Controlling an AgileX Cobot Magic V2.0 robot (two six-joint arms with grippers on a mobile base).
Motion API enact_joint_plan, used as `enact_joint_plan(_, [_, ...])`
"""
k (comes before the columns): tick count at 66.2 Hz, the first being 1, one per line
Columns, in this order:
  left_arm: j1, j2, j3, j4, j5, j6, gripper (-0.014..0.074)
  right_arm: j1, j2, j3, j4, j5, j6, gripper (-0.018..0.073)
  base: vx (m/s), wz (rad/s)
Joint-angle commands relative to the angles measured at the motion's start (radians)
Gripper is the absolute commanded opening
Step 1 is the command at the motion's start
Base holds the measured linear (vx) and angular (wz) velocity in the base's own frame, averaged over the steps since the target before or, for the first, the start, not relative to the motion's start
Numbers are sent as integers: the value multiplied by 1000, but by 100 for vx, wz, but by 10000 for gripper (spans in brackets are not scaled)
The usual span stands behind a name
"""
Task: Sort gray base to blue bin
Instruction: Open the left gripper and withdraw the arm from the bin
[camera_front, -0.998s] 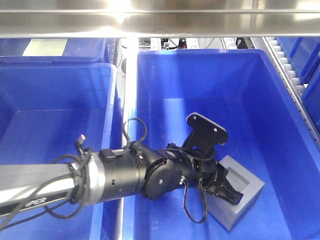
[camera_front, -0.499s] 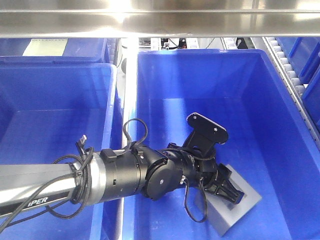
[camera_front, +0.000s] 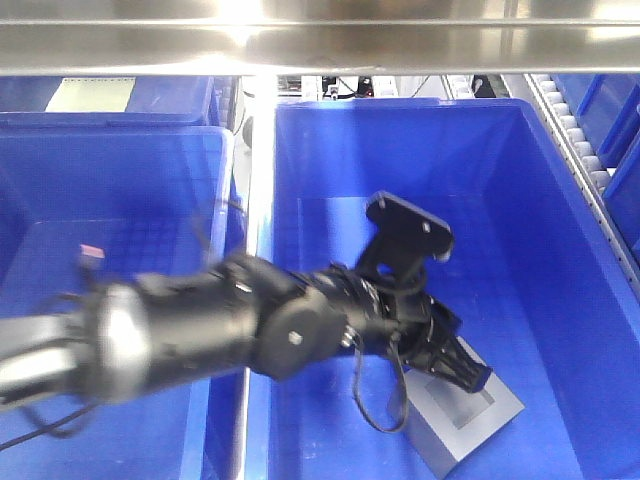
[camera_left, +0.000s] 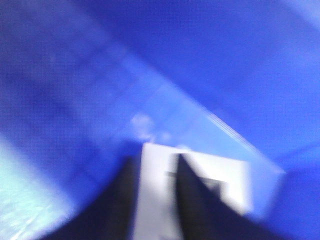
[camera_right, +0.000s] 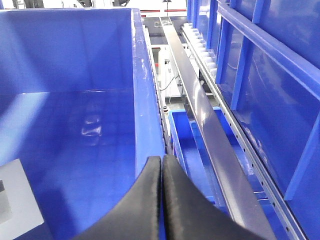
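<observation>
Gray block: the gray base (camera_front: 465, 420) lies on the floor of the blue bin (camera_front: 540, 200), near its front wall, recess facing up. So the sorting looks nearly done. The left end effector (camera_front: 455, 365) is empty, rising off the block; whether its fingers are closed is unclear. What seems left is lifting out. The right end effector (camera_right: 161, 200) is pressed closed, empty, above the bin's rim.

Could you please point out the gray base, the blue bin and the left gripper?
gray base (camera_front: 470, 420), front view, top face beside its recess.
blue bin (camera_front: 560, 280), front view, right inner wall.
left gripper (camera_front: 470, 375), front view, fingertips.
</observation>
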Motion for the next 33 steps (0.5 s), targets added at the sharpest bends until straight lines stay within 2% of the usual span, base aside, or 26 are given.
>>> enact_joint_plan(1, [-4, -109, -32, 11, -15, 6, -10, -2, 18, 2, -4, -45, -12, -5, 0, 0])
enact_joint_plan(12, [-4, -220, -32, 28, 39, 54, -8, -2, 18, 2, -4, -45, -12, -5, 0, 0])
enact_joint_plan(23, [-4, -325, -28, 53, 121, 54, -8, -2, 18, 2, -4, -45, -12, -5, 0, 0])
enact_joint_plan(33, [-4, -414, 77, 52, 124, 51, -8, -2, 18, 2, -4, -45, -12, -5, 0, 0])
